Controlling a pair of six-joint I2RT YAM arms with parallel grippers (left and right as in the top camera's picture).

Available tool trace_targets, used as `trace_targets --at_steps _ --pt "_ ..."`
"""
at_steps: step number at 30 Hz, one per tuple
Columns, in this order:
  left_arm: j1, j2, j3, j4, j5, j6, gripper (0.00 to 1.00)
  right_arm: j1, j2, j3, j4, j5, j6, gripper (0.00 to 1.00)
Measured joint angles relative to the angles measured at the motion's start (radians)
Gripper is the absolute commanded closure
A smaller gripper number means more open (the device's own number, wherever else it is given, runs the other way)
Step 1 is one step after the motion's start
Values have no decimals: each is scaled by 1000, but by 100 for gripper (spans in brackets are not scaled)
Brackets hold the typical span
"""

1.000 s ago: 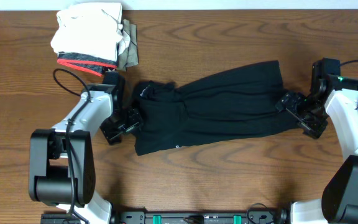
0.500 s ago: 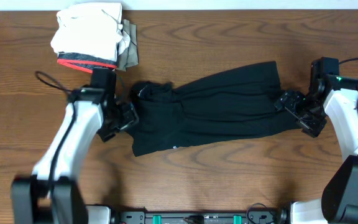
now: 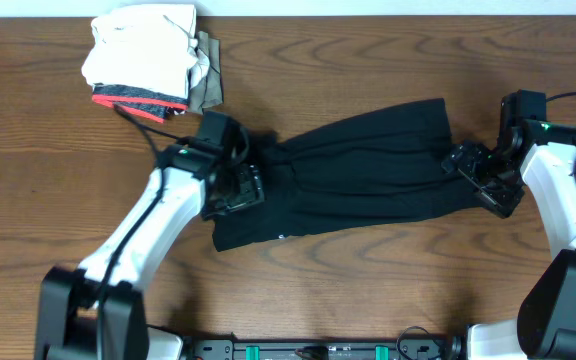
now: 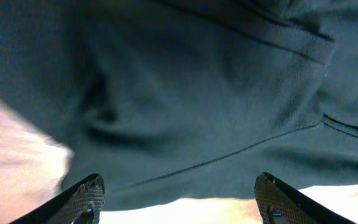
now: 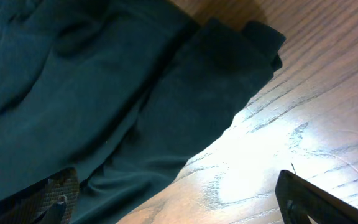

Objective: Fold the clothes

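Note:
A black garment lies spread lengthwise across the middle of the wooden table. My left gripper is open over its bunched left end; in the left wrist view the dark cloth fills the frame above the spread fingertips, with nothing between them. My right gripper is open at the garment's right edge; in the right wrist view the cloth's corner lies near the top, with bare wood between the fingers.
A stack of folded clothes, white on top with a red-edged piece below, sits at the back left corner. Bare wood lies in front of the garment.
My left arm swung right, moving its gripper from the bare table left of the garment onto the garment's left end. The right arm barely moved.

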Motion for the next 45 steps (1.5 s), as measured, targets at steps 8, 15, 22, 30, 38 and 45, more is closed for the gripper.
trace_targets --at_steps 8,15,22,30,38,45 --pt "-8 167 0 44 63 -3 21 1 0 0 4 8 18 1" --pt "-8 197 0 45 61 -7 21 1 0 0 6 41 95 1" --pt "6 197 0 45 34 -26 20 1 71 0 12 83 138 5" --pt "55 197 0 24 32 -29 20 1 180 -1 41 81 154 14" --pt "58 197 0 18 31 -29 21 1 182 -1 71 86 159 53" --pt "58 197 0 18 31 -29 21 1 182 -1 79 90 161 43"
